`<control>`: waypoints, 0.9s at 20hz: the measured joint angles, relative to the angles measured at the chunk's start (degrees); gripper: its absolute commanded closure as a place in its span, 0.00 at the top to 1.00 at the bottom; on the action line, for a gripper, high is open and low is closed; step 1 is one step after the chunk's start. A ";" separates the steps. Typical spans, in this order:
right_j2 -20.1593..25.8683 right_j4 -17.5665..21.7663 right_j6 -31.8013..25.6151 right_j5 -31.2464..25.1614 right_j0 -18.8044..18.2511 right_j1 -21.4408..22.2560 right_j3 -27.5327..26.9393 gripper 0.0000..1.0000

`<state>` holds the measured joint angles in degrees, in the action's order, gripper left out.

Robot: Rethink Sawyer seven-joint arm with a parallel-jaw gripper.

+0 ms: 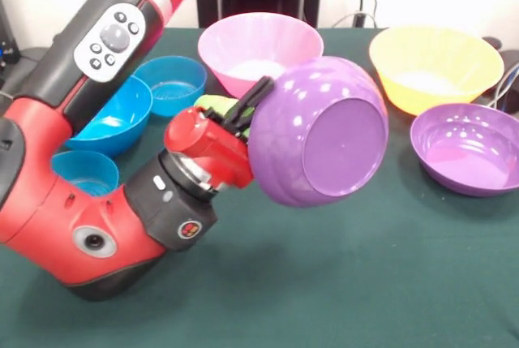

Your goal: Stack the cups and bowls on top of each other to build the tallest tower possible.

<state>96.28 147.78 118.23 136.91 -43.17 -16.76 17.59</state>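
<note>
Purple bowl (318, 131) tipped sideways, base facing camera.

glossy red and black arm (73, 202) with a grey button pad (109, 41) and black-fingered claw (247, 105).

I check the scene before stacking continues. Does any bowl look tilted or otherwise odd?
Yes. One purple bowl is tipped on its side above the table, its flat base facing the camera, with the tool at its rim. The other purple bowl, the pink bowl and the yellow bowl sit upright.

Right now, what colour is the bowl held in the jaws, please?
Purple bowl, front view.
</note>
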 measured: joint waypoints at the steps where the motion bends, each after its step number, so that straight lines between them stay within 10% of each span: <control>1: 2.35 1.96 0.00 0.65 -0.63 -0.49 -0.01 0.00; 7: 16.83 13.76 0.00 5.62 -4.41 -4.13 -0.04 0.00; 18: 24.41 17.07 0.00 8.22 -5.53 -6.63 -0.07 0.00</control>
<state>120.69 164.85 118.23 145.13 -48.69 -23.39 17.52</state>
